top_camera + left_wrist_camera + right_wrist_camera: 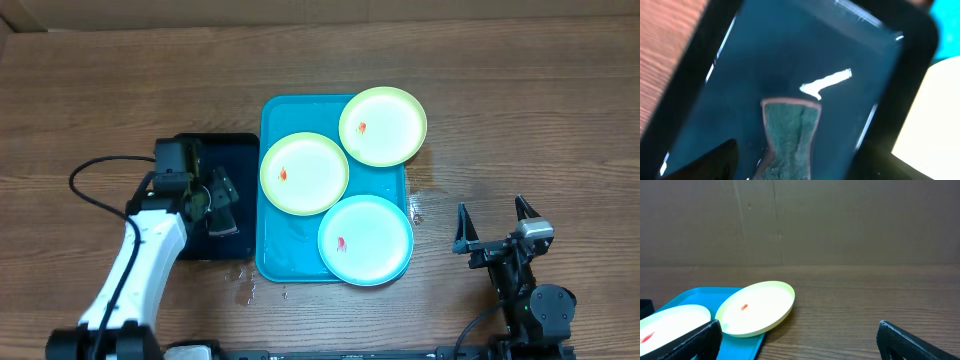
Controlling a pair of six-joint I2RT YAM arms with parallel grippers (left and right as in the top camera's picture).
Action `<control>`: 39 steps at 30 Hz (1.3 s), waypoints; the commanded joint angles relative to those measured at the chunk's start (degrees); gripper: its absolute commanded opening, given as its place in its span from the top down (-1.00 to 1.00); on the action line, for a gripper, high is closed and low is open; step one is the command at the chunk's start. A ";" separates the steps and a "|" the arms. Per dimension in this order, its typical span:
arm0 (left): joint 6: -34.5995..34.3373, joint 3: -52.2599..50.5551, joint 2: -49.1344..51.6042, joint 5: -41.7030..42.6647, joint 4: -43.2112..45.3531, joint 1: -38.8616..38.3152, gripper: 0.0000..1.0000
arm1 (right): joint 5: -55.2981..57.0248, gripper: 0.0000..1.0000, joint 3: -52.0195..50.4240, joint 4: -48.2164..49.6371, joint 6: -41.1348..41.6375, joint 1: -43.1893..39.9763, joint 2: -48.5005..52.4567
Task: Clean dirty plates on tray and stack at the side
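Observation:
Three plates lie on the turquoise tray (272,120), each with a small red smear: a green-rimmed plate (383,125) hanging over the far right corner, another green-rimmed plate (304,173) at the middle left, and a blue-rimmed plate (365,240) at the near right. My left gripper (215,205) hangs low over a black tray (240,145). In the left wrist view a green sponge (790,130) lies between its jaws, which stand apart on either side of it; that gripper (790,170) is open. My right gripper (493,228) is open over bare table, right of the tray.
The right wrist view shows the far green plate (757,307), a second plate (670,322) and the tray's corner (695,297), with a brown wall behind. Water drops lie on the wood by the tray's front left (245,285) and right side (415,210).

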 commanded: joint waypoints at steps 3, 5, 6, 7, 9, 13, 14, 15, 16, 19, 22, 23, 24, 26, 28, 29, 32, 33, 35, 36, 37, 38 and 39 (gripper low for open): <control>-1.60 -0.74 5.70 -0.72 1.70 0.31 -0.50 | 0.33 -1.00 -0.59 0.28 -0.07 -0.17 -0.15; -1.60 -0.74 7.63 -0.72 2.45 0.31 -0.43 | 0.33 -1.00 -0.59 0.28 -0.07 -0.17 -0.15; -1.60 -0.74 8.37 -0.72 2.75 0.31 -0.40 | 0.33 -1.00 -0.59 0.31 -0.07 -0.17 -0.15; -1.60 -0.74 8.96 -0.72 3.04 0.31 -0.38 | 0.33 -1.00 -0.59 0.31 -0.07 -0.17 -0.15; -1.77 -0.74 9.79 -0.70 3.41 0.31 -0.28 | 0.35 -1.00 -0.59 0.28 -0.07 -0.17 -0.15; -1.75 -0.74 9.97 -0.76 3.91 0.31 -0.01 | 0.35 -1.00 -0.59 0.28 -0.07 -0.17 -0.15; -1.75 -0.74 10.08 -0.81 4.15 0.31 0.03 | 0.35 -1.00 -0.59 0.31 -0.07 -0.17 -0.15; -1.75 -0.74 10.27 -0.83 4.35 0.31 0.09 | 0.35 -1.00 -0.59 0.28 -0.07 -0.17 -0.15; -1.75 -0.74 10.54 -0.81 4.52 0.31 0.11 | 0.35 -1.00 -0.59 0.28 -0.07 -0.17 -0.15; -1.79 -0.74 11.85 -0.28 4.85 0.31 0.16 | 0.35 -1.00 -0.59 0.28 -0.07 -0.17 -0.15; -1.79 -0.74 13.70 0.85 5.35 0.31 0.29 | 0.35 -1.00 -0.59 0.31 -0.07 -0.17 -0.15; -1.79 -0.74 14.36 1.25 5.46 0.31 0.31 | 0.35 -1.00 -0.59 0.31 -0.07 -0.17 -0.15; -1.79 -0.74 14.75 1.29 5.57 0.31 0.35 | 0.35 -1.00 -0.59 0.28 -0.07 -0.17 -0.15; -1.79 -0.74 15.21 1.42 5.77 0.31 0.51 | 0.35 -1.00 -0.59 0.28 -0.07 -0.17 -0.15; -1.81 -0.72 15.23 1.81 5.97 0.31 0.71 | 0.35 -1.00 -0.59 0.28 -0.07 -0.17 -0.15; -1.92 -0.70 15.23 1.88 6.05 0.31 0.80 | 0.35 -1.00 -0.59 0.28 -0.07 -0.17 -0.15; -2.38 -0.66 14.99 1.88 5.81 0.31 0.92 | 0.35 -1.00 -0.59 0.28 -0.07 -0.17 -0.15; -2.38 -0.63 14.73 1.86 5.55 0.31 0.92 | 0.35 -1.00 -0.59 0.28 -0.07 -0.17 -0.15; -2.38 -0.50 13.90 1.88 4.72 0.31 0.92 | 0.35 -1.00 -0.59 0.28 -0.07 -0.17 -0.15; -2.36 -0.35 13.35 1.86 4.15 0.31 0.92 | 0.31 -1.00 -0.59 0.28 -0.04 -0.17 -0.15; -2.36 -0.11 12.74 1.84 3.37 0.31 0.92 | -0.20 -1.00 -0.59 0.31 -0.02 -0.17 -0.15; -2.21 0.26 11.96 1.79 2.47 0.31 0.92 | -1.18 -1.00 -0.59 0.33 0.63 -0.15 -0.15; -1.95 0.63 11.23 1.79 1.60 0.31 0.92 | -2.38 -1.00 -0.59 0.55 2.95 -0.17 -0.15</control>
